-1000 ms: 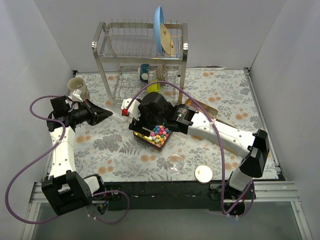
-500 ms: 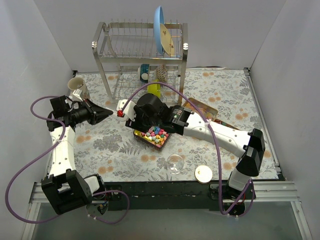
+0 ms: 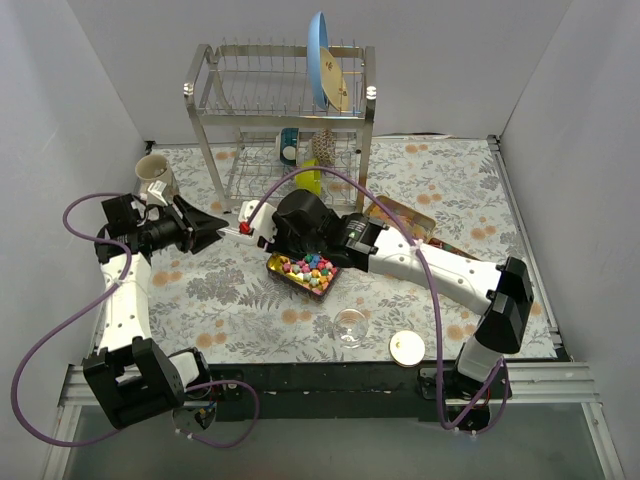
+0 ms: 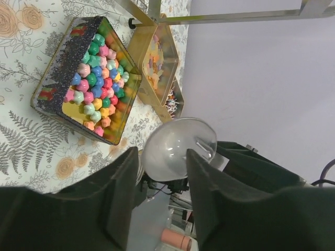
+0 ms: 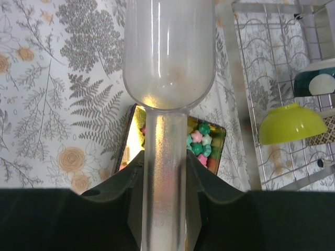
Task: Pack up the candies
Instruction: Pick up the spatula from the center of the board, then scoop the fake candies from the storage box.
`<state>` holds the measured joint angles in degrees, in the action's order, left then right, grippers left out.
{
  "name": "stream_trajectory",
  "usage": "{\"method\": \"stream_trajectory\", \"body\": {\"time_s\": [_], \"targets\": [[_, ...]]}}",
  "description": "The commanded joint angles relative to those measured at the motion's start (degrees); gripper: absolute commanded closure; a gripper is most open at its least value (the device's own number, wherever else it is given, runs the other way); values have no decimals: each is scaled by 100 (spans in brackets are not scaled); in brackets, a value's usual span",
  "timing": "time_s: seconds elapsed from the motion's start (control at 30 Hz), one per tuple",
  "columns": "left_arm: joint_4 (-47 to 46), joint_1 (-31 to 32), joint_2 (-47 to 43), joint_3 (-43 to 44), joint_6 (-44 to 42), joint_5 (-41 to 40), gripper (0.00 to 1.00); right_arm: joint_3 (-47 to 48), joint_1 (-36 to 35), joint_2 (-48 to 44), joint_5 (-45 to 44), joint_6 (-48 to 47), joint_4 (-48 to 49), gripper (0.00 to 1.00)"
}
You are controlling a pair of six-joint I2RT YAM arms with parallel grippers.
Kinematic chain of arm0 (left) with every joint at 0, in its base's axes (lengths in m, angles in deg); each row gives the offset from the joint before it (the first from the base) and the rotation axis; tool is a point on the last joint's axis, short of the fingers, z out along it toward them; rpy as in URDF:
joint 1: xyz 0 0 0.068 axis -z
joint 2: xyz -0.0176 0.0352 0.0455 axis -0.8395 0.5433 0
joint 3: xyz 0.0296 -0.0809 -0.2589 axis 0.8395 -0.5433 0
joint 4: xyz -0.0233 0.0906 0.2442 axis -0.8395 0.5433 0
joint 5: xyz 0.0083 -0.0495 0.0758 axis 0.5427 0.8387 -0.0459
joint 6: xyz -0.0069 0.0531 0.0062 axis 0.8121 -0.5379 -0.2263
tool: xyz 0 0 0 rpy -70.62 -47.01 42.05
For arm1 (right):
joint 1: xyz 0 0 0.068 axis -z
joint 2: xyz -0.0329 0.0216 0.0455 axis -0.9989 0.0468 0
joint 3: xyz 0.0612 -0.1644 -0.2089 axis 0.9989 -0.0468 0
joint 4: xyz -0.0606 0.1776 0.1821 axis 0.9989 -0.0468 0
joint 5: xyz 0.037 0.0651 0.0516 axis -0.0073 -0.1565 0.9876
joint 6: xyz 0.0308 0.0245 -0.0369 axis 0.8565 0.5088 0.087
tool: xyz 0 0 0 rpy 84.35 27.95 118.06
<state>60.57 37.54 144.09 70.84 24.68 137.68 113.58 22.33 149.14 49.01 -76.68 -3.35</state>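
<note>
The candies (image 3: 308, 270) are small bright pink, green, blue and yellow pieces filling an open dark tin (image 3: 275, 263) in the middle of the table. They also show in the left wrist view (image 4: 97, 78) and the right wrist view (image 5: 201, 141). My right gripper (image 3: 262, 232) is shut on the handle of a clear plastic scoop (image 5: 168, 52), above the tin's left end. The scoop's bowl is empty and points left. My left gripper (image 3: 212, 228) is open, and the scoop's bowl (image 4: 178, 149) shows between its fingertips. I cannot tell whether they touch.
A steel dish rack (image 3: 280, 110) stands at the back with a blue plate (image 3: 320, 60) and a yellow-green bowl (image 3: 308, 177). A mug (image 3: 152, 172) is at the left. A small clear cup (image 3: 350, 324) and a gold lid (image 3: 406, 346) sit near the front. A second tin (image 3: 405, 218) lies behind the right arm.
My right gripper has closed on the scoop. The left gripper has started to open.
</note>
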Motion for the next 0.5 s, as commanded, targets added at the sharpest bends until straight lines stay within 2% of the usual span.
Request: {"method": "stream_trajectory", "body": {"time_s": [0.0,0.07,0.17,0.2,0.3,0.4,0.47], "targets": [[315,-22,-37,529,-1090,-135,56,-457,126,-724,-117,-110,-63,99],[640,-14,25,897,-1530,-84,54,-721,293,-1232,75,-295,-475,99],[1053,-22,69,1206,-2479,-48,53,-1196,916,-1980,682,-743,-1319,99],[1141,-14,86,1251,-2881,-31,52,-1467,1275,-2165,970,-866,-1555,99],[1371,-14,113,1234,-3638,5,51,-1864,1760,-2965,1104,-1481,-2084,99],[1187,-14,156,884,-3651,-661,53,-2146,1788,-3519,799,-1948,-2506,99],[827,-5,192,594,-3082,-1466,55,-2173,1823,-3617,684,-2184,-2690,99]]}}
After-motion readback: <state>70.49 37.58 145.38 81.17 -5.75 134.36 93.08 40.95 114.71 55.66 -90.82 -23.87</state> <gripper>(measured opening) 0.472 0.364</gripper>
